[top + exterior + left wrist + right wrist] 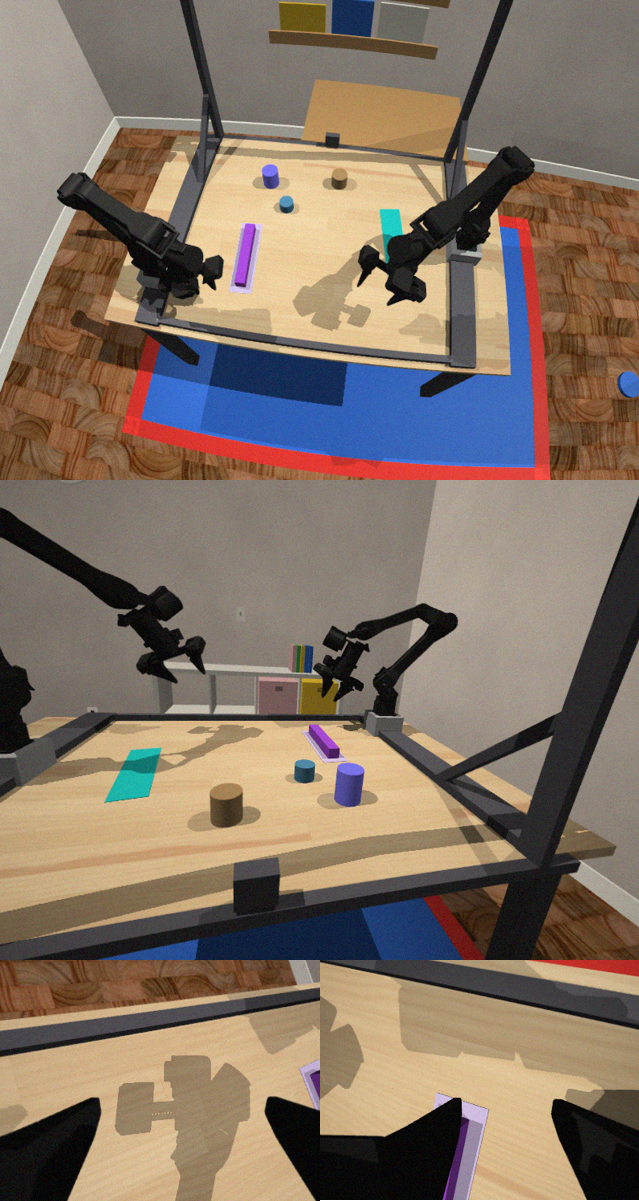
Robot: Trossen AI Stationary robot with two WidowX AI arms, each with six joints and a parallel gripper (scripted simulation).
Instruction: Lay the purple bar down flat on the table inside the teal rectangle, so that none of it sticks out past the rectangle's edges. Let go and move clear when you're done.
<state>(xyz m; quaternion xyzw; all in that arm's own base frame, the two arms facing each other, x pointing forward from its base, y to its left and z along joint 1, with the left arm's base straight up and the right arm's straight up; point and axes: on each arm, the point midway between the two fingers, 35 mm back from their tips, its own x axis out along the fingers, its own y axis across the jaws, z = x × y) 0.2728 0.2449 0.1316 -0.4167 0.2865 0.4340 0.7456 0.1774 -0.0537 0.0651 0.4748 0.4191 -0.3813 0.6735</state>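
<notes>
The purple bar [245, 253] [324, 742] [317, 1083] [458, 1153] lies flat on a pale lavender rectangle [257, 236] [475, 1111]. The teal rectangle [391, 221] [135, 777] lies on the table's other side, partly hidden by the left arm in the top view. My right gripper [198, 291] [330, 697] [506, 1106] is part open and empty, raised above the table beside the bar; one finger covers part of it in the right wrist view. My left gripper [373, 295] [189, 677] [182, 1105] is wide open and empty, high above the table near the teal rectangle.
A violet cylinder [270, 176] [349, 786], a small blue cylinder [286, 204] [304, 771] and a brown cylinder [339, 178] [225, 805] stand beyond the bar in the top view. Dark frame rails [304, 341] run along the table edges, with uprights at two corners.
</notes>
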